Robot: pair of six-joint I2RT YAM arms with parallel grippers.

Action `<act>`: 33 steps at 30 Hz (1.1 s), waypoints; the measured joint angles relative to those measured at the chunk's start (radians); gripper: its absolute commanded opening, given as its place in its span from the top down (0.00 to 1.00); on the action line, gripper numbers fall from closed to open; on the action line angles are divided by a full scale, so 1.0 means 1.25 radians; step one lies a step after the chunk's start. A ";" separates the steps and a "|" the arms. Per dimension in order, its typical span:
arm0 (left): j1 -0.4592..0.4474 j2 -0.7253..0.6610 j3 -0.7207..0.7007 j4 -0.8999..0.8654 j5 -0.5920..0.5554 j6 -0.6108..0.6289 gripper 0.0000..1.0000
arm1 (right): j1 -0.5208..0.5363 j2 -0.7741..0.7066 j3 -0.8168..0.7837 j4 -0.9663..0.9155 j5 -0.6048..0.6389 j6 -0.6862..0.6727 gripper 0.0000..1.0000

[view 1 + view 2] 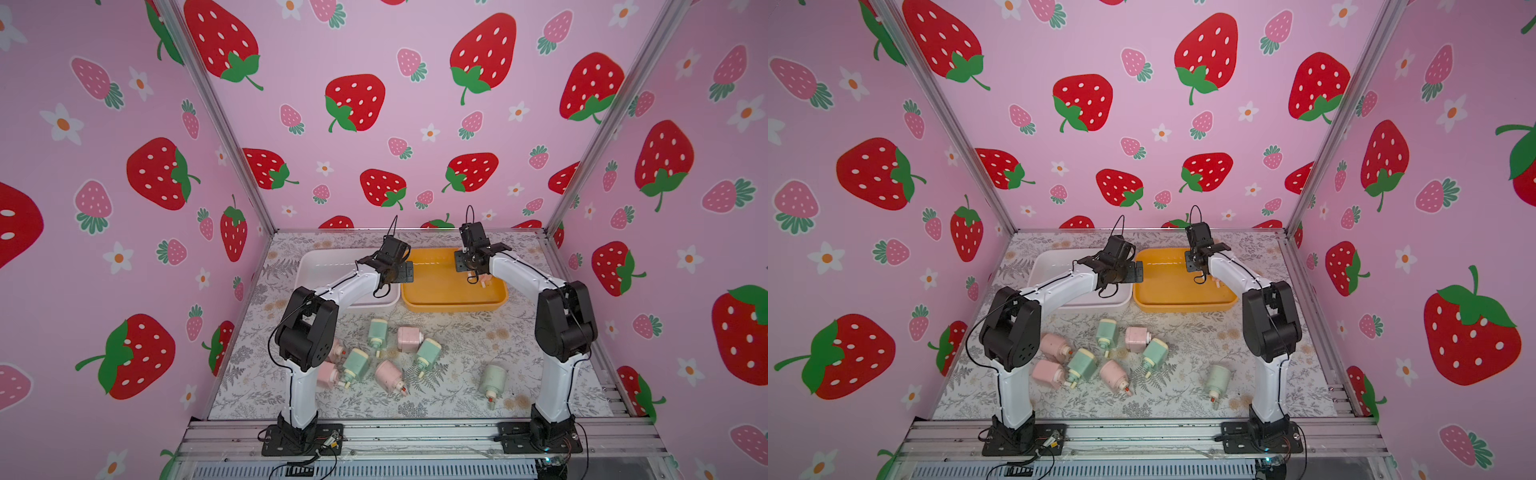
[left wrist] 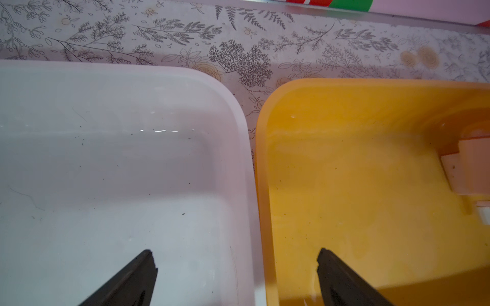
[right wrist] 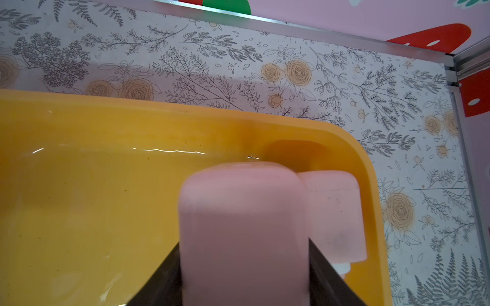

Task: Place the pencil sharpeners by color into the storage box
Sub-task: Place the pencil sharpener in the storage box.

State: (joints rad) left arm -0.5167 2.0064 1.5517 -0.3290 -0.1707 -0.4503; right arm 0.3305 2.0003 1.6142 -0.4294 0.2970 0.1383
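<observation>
Left end effector spread wide (right end effector gripping).

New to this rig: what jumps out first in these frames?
The loud strawberry-print walls around the cell, then the scatter of pink and mint sharpeners on the floral table between the arms. At the back the right gripper grips a pink sharpener over the orange tray, beside another pink one in it; the left gripper hangs open over the seam with the white tray.
</observation>
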 measured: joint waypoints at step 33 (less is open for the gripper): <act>0.013 0.052 0.046 -0.010 0.011 0.006 0.01 | 0.010 0.081 0.045 -0.044 0.058 0.051 0.56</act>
State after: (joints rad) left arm -0.5011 2.0712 1.6089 -0.3412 -0.1574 -0.4423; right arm 0.3435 2.1010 1.6711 -0.4847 0.3695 0.2024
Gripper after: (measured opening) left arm 0.995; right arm 0.587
